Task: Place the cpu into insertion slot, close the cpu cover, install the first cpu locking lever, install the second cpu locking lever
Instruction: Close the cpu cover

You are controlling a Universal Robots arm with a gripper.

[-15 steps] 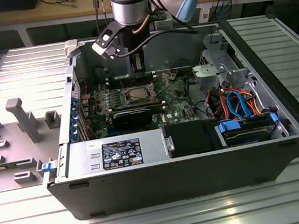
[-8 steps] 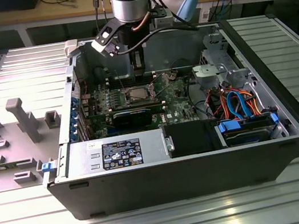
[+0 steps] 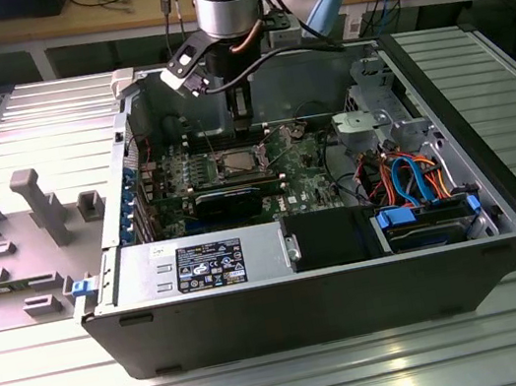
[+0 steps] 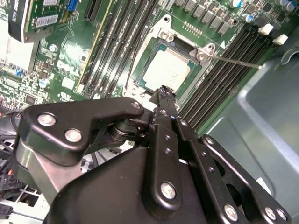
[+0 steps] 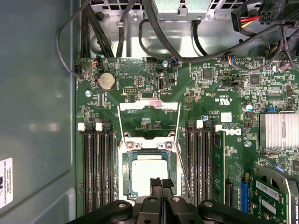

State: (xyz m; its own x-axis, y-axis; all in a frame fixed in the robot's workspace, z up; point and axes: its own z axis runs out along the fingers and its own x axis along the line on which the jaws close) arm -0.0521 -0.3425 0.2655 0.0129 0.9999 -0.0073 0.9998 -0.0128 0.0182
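1. Over the insertion slot [image 5: 125, 173], the end effector [image 5: 161, 181] hangs, fingers pinched together, empty.
2. The cpu [image 5: 145, 170] sits in that slot, beneath the tips.
3. The cpu cover [image 5: 148, 106] lies flipped open just beyond the slot.

The way down to the cpu [image 5: 148, 170] is open under my gripper [image 5: 161, 185], whose fingers are pressed together. Black memory slots [image 5: 96, 172] hem the insertion slot [image 5: 125, 179] on both sides. The swung-open cpu cover [image 5: 148, 106] stands beyond it. A thin locking lever [image 4: 236, 61] juts toward the grey case wall [image 4: 266, 126], and cables [image 5: 161, 39] loop past the board's edge.
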